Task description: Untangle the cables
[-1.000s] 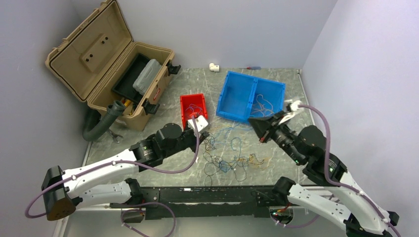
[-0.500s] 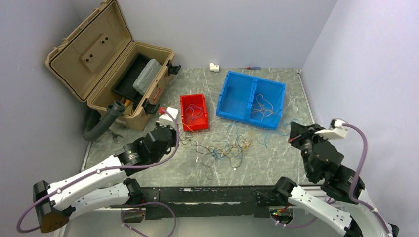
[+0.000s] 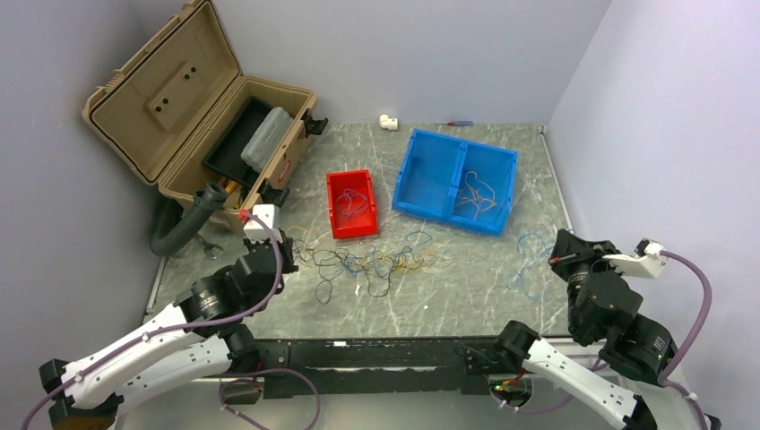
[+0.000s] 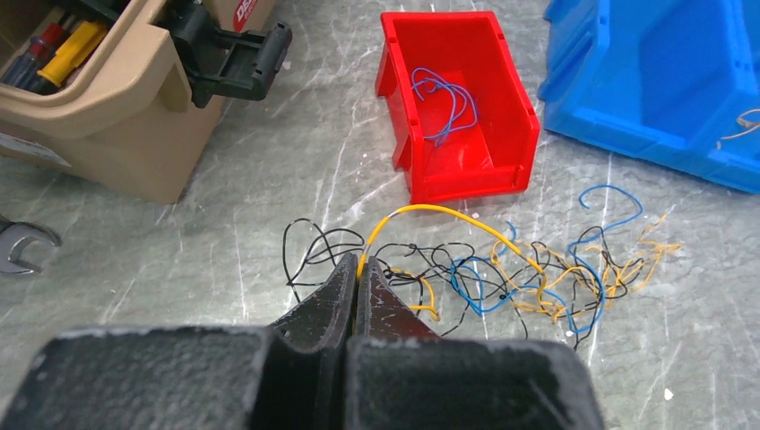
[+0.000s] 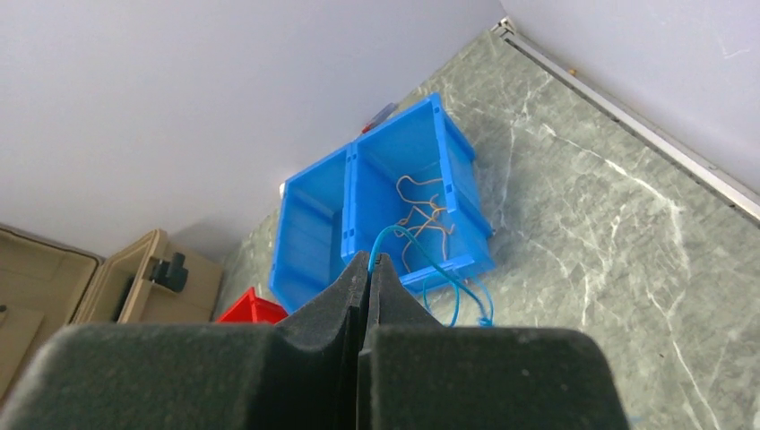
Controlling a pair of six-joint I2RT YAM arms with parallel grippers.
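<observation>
The left gripper (image 4: 357, 267) has its jaws pressed together on one end of a yellow cable (image 4: 448, 211). That cable arcs away from the tips into the tangle of cables (image 4: 529, 278), which lies mid-table (image 3: 466, 278) towards the near edge, just in front of the red bin (image 4: 466, 184). The jaws sit at the tangle's left end.

Near the right edge of the table, the right gripper (image 5: 369, 262) is also clamped tight, pinching a blue cable (image 5: 392, 229). It loops from the tips down onto the table beside the blue bin (image 5: 314, 233), well apart from the tangle.
</observation>
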